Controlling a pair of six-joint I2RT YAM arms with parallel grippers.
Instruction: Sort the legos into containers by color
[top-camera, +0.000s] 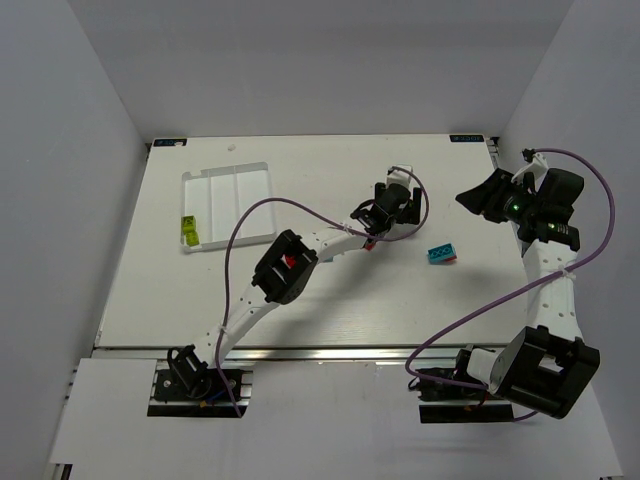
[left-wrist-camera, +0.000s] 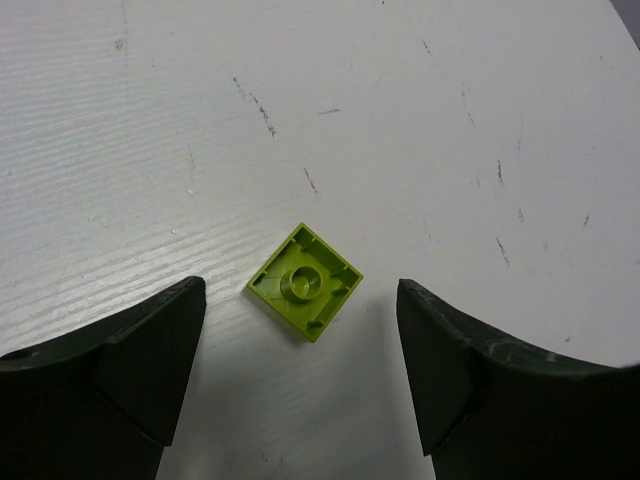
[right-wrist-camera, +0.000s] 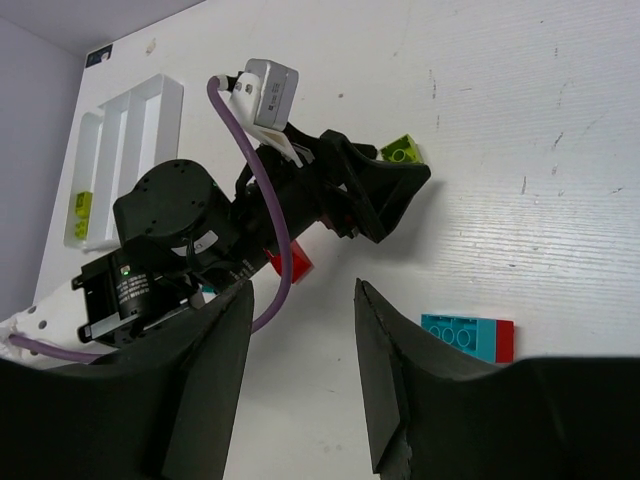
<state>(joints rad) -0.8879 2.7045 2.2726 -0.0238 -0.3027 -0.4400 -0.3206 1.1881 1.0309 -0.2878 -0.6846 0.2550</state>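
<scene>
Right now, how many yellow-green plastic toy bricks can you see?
3. Two yellow-green plastic bricks lie in the leftmost compartment of the white plastic tray; the other brick lies on the white table inside the open left gripper. Others may hide beneath the arms.

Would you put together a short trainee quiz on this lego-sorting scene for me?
1. True or false: the left hand is shut on the yellow-green lego beneath it.
2. In the top view, which tray compartment holds the stored legos? A leftmost, B middle, C rightmost.
3. Fill in: the cyan lego lies on the ____.
Key: 1 false; 2 A; 3 table.
</scene>
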